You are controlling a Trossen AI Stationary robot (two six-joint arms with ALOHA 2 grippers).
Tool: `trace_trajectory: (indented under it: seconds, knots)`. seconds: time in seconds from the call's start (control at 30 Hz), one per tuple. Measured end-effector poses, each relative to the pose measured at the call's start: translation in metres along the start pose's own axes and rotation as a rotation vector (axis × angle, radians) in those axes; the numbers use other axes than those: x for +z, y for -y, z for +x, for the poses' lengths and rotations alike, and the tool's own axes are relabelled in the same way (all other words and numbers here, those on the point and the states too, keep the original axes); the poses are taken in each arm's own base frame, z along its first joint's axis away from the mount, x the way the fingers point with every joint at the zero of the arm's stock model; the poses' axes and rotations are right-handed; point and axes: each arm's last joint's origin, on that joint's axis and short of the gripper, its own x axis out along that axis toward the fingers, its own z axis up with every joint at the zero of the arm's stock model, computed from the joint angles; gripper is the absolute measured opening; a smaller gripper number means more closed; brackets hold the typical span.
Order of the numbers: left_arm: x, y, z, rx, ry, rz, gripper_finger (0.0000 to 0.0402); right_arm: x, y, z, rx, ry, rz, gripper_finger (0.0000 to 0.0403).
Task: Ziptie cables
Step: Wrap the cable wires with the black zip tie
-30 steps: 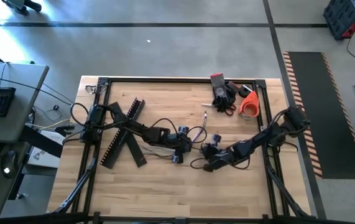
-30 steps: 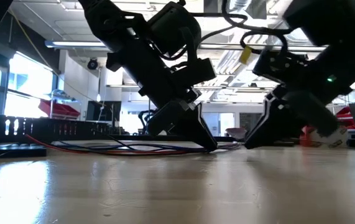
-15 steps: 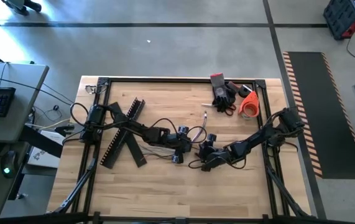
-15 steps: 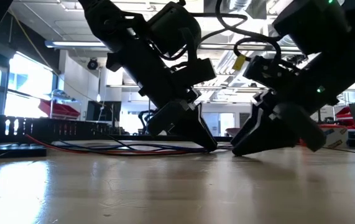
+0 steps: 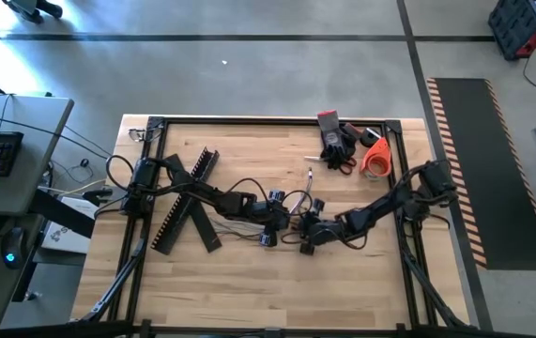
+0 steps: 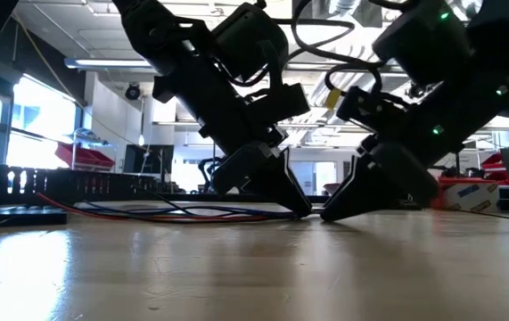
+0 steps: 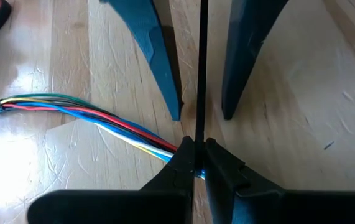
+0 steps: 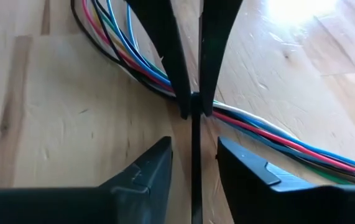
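- A zip tie at the cables (image 7: 96, 118) is clamped at mid-counter (image 5: 249, 291) by the closed left pincer (image 7: 196, 155).
- At its 3 o'clock in the high view, the right pincer (image 8: 193, 152) is held narrowly parted, astride a thin black strip (image 8: 195, 162).

One camera hangs high overhead and looks straight down on the whole bench (image 5: 249, 282) and the floor around it, while another sits at bench-top level and looks across the wood into the room behind. The two wrist cameras ride close above the bench, each peering past its own dark fingers (image 7: 217, 168) (image 8: 152, 165). All four views share the bench's middle, where the coloured cables (image 7: 96, 118) (image 8: 276, 137) lie and the two wrist cameras face each other.
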Motion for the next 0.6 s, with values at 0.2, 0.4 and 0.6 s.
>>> trace_trajectory:
  seconds: [0.2, 0.4, 0.6]
  knots:
    - [0.0001, 0.0, 0.0, 0.0, 0.001, 0.0, 0.0001, 0.0023, 0.0079, 0.0051, 0.063, -0.03, 0.036, 0.008]
    - [0.0002, 0.0006, -0.0001, -0.004, 0.002, 0.001, 0.0001, 0.0019, 0.0073, 0.0052, 0.076, -0.035, 0.027, 0.0009]
    - [0.0004, 0.0005, -0.0001, -0.005, 0.004, 0.0, 0.0001, 0.0027, 0.0012, -0.0014, 0.058, -0.015, 0.006, 0.0002]
